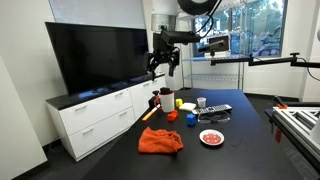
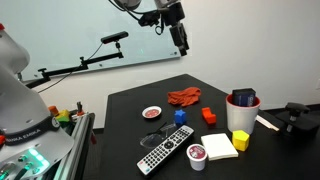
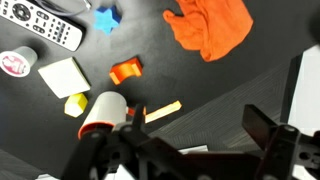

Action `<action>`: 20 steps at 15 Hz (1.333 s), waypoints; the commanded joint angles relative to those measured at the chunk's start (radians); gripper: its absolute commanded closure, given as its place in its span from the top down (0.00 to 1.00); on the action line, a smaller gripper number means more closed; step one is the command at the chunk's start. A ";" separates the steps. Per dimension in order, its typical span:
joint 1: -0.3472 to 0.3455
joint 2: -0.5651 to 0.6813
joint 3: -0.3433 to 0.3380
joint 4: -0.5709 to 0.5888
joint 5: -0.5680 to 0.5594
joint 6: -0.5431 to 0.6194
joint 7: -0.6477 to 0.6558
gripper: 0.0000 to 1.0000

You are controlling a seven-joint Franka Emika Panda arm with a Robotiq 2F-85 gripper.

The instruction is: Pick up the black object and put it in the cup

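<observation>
The white cup (image 2: 243, 112) stands near the table's edge; it also shows in an exterior view (image 1: 167, 99) and in the wrist view (image 3: 100, 116). A dark shape at the cup's mouth (image 2: 242, 97) looks like the black object standing inside it. In the wrist view the cup's top shows a red rim with a dark opening and the black object does not show clearly. My gripper (image 1: 165, 64) (image 2: 182, 42) hangs high above the table, well clear of the cup. Its jaws (image 3: 200, 125) are open and empty.
On the black table (image 2: 130, 130) lie an orange cloth (image 3: 210, 25), a remote (image 2: 165, 150), a small plate (image 2: 152, 113), a blue block (image 2: 180, 116), an orange block (image 3: 125, 71), a yellow block (image 2: 240, 140), a white pad (image 2: 218, 146), a small cup (image 2: 197, 156) and a wooden stick (image 3: 162, 112).
</observation>
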 commanded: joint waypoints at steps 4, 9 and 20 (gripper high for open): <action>-0.002 -0.131 0.071 -0.111 -0.050 -0.148 -0.154 1.00; -0.006 -0.143 0.066 -0.151 0.003 -0.110 -0.217 1.00; -0.014 -0.133 0.066 -0.160 0.084 -0.100 -0.301 1.00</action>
